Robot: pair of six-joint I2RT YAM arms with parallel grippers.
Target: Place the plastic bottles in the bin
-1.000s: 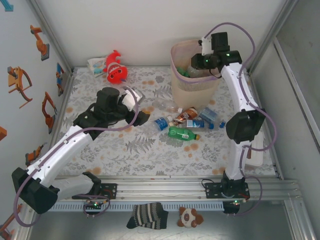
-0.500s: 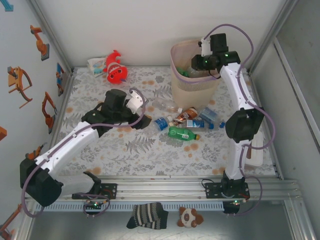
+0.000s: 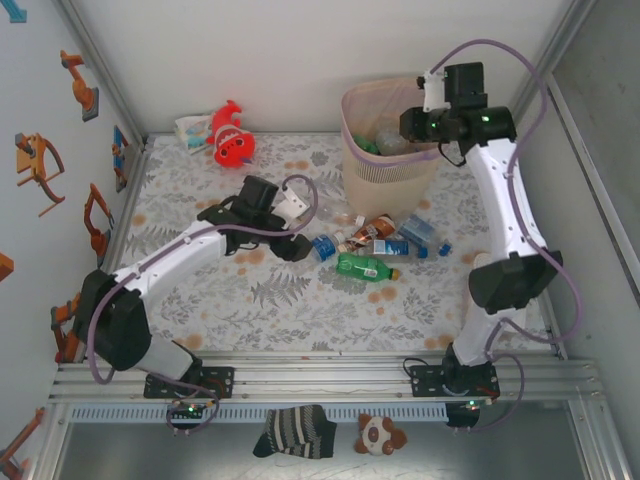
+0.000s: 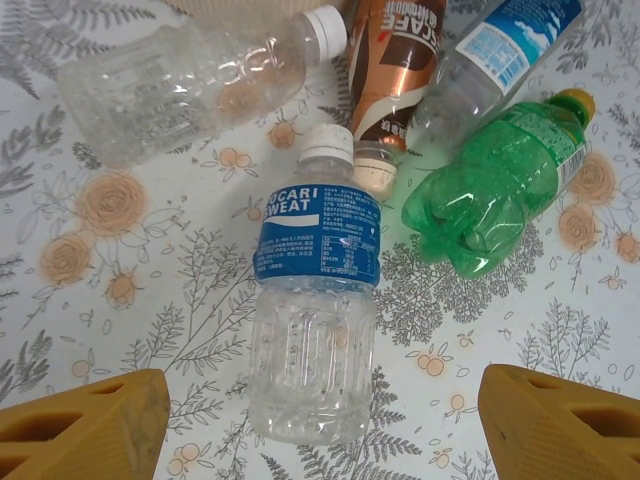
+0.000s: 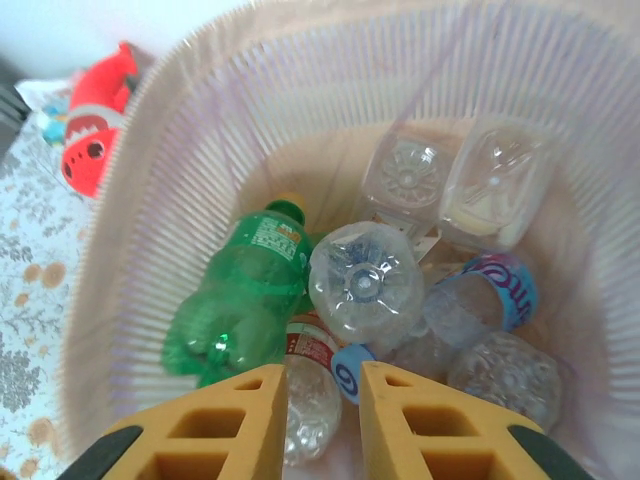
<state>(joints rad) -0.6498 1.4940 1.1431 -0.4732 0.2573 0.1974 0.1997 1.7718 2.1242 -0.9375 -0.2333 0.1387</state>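
Several plastic bottles lie on the flowered table right of centre: a clear one with a blue label (image 3: 322, 245) (image 4: 318, 300), a green one (image 3: 362, 266) (image 4: 495, 190), a brown one (image 3: 378, 228) (image 4: 392, 60) and a clear one (image 4: 180, 85). My left gripper (image 3: 297, 244) (image 4: 320, 430) hovers open over the base end of the blue-label bottle, a finger on each side, not touching it. The bin (image 3: 385, 180) (image 5: 180, 200) stands at the back with several bottles inside, a green one (image 5: 250, 290) among them. Above its opening my right gripper (image 3: 414, 124) (image 5: 323, 420) hangs partly open and holds nothing.
A red fish plush (image 3: 232, 140) (image 5: 95, 130) and a white packet (image 3: 190, 128) lie at the back left. Two more blue-label bottles (image 3: 415, 235) rest right of the brown one. A striped cloth (image 3: 295, 430) and a small toy (image 3: 380, 435) lie below the front rail.
My left arm has reached rightwards and now hangs over the blue-label bottle. The right arm has lifted and shifted a little right above the bin.
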